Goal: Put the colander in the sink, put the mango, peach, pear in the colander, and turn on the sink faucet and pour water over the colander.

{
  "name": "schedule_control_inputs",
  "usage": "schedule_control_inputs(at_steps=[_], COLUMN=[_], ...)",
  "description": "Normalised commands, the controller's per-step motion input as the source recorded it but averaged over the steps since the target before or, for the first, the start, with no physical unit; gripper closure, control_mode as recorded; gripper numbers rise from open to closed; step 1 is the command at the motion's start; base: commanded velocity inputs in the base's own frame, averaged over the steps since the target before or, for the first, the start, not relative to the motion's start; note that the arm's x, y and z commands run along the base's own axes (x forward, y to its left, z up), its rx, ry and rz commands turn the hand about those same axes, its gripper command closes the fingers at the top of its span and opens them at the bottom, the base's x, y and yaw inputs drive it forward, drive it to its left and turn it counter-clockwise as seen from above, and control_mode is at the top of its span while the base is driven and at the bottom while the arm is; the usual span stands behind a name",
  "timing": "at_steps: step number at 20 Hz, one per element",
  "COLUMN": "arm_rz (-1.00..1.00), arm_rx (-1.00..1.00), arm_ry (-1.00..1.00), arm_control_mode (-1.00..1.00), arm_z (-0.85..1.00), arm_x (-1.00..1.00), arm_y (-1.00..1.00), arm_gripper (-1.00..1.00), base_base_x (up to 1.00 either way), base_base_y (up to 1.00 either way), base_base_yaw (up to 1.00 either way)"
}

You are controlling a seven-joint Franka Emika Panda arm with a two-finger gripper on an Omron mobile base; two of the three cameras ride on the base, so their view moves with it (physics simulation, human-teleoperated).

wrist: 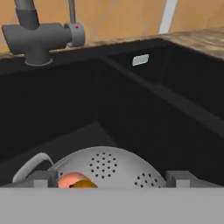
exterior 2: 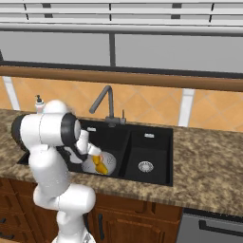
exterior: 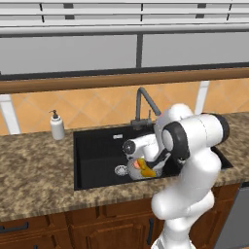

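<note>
So one colander (exterior 2: 105, 163) sits in the big basin of the sink (exterior 2: 152, 137), toward its front edge, with three fruits I can count inside: one peach (wrist: 70, 180), one mango and one pear. Gripper (wrist: 112, 178) hangs right over them, jaws spread wide, holding nothing. One faucet (exterior 2: 105, 101) stands on the back rim.

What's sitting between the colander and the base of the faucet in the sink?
Nothing: in the hand view, only bare black sink floor and back wall lie between the colander and the sink faucet base.
</note>
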Motion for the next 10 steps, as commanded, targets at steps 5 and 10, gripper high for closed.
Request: schedule_control_inputs(at_steps=[5, 10], arm_rz=[0.05, 0.03], arm_rx=[0.00, 0.00], arm_ry=[-0.28, -0.05], arm_control_mode=[-1.00, -1.00], arm_z=[0.86, 1.00], arm_x=[-0.98, -0.44], arm_y=[0.28, 0.30], arm_gripper=[-1.00, -1.00], base_base_x=[0.00, 0.00], base_base_y=[0.00, 0.00], base_base_yaw=[0.00, 0.00])
